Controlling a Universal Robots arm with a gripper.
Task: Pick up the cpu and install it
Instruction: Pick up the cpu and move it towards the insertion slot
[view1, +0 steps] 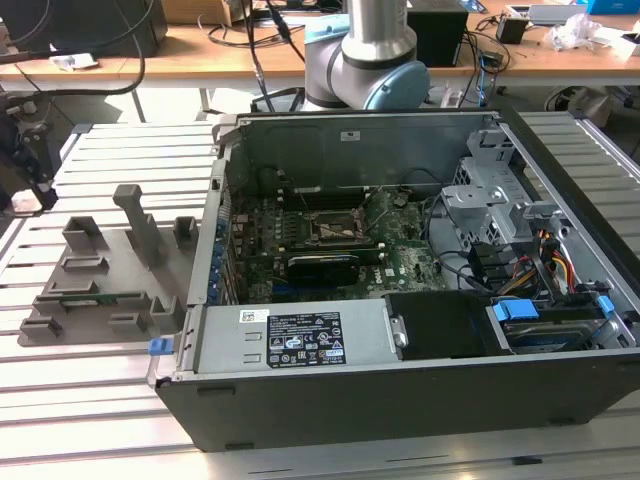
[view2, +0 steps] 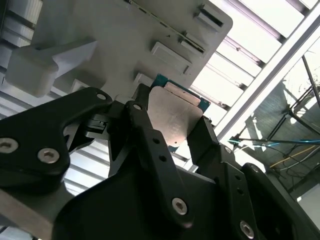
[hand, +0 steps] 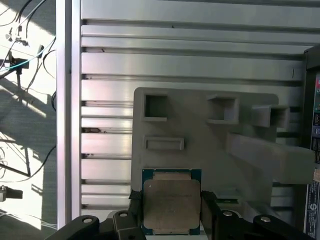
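The cpu (hand: 171, 204), a thin square chip with a dull silver top and a blue-green rim, sits between my gripper's (hand: 171, 210) two black fingers, which press on its opposite sides. In the second wrist view the cpu (view2: 173, 117) is clamped the same way between the fingers (view2: 145, 130). Behind it lies the grey plastic tray (hand: 200, 145) with its recessed pockets. The dark end of my arm (view1: 20, 160) shows at the exterior view's left edge, beside the tray (view1: 100, 270). The motherboard's black socket frame (view1: 335, 230) lies inside the open computer case.
The open computer case (view1: 400, 390) stands on a slatted aluminium table (view1: 90, 400), with cables and drive bays at the exterior view's right. An upright grey post (view1: 140, 225) rises from the tray. The robot base (view1: 375, 50) stands behind the case.
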